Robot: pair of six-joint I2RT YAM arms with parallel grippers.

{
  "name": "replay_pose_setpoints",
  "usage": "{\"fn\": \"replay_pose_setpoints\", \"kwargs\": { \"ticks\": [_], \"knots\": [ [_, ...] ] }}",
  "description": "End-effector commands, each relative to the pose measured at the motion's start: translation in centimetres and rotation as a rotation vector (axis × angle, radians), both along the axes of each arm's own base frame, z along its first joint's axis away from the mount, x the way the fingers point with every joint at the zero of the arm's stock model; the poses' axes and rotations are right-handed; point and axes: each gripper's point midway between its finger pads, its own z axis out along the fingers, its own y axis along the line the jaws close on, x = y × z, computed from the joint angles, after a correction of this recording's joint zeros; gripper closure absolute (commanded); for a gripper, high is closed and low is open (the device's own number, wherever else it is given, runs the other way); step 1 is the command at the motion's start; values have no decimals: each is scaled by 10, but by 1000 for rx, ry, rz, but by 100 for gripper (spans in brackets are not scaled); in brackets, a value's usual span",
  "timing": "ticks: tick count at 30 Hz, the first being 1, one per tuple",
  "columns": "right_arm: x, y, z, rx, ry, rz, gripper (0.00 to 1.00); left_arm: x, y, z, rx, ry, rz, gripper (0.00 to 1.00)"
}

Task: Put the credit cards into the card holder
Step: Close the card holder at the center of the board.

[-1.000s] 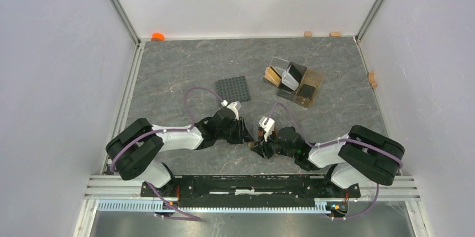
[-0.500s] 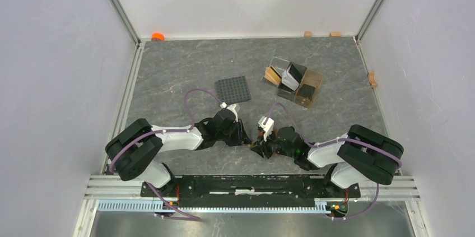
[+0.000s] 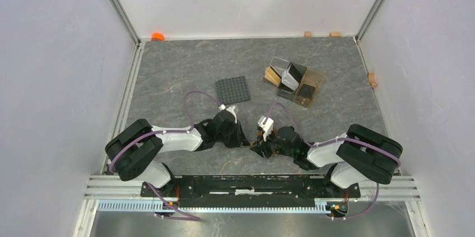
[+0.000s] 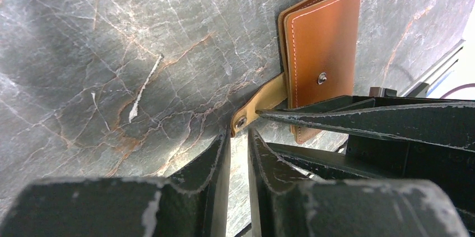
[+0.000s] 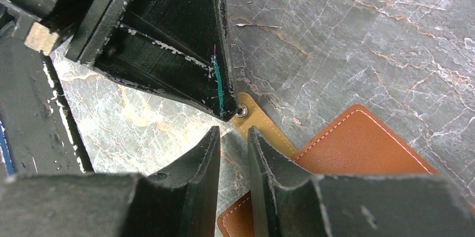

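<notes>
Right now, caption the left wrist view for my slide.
Left claw poised at the snap strap of the folded brown card holder on the marble table.

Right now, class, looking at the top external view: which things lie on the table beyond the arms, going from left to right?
Small orange object → dark studded plate → clear compartment stand → wooden block at the right wall.
</notes>
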Motion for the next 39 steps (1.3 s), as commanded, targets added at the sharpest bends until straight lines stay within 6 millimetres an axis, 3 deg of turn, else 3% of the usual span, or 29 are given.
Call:
{"fn": "replay_pose_setpoints", "kwargs": {
  "ticks": [1, 8, 21, 32, 36, 39],
  "knots": [
    [3, 4, 0, -7, -11, -1, 71, 1, -2, 5, -21, 1, 24, 76],
    [3, 4, -1, -10, -10, 1, 71, 0, 0, 4, -34, -11, 24, 85],
    [1, 4, 0, -4, -7, 10, 72, 2, -11, 0, -85, -42, -7, 88],
    [0, 5, 1, 1, -8, 14, 72, 6, -8, -3, -85, -93, -9, 98],
    [-1, 4, 9, 3, -13, 17, 67, 8, -12, 10, -129, -158, -48, 98],
    [0, 3, 26, 29, -29, 14, 60, 8, -14, 21, -142, -200, -86, 98]
  ]
}}
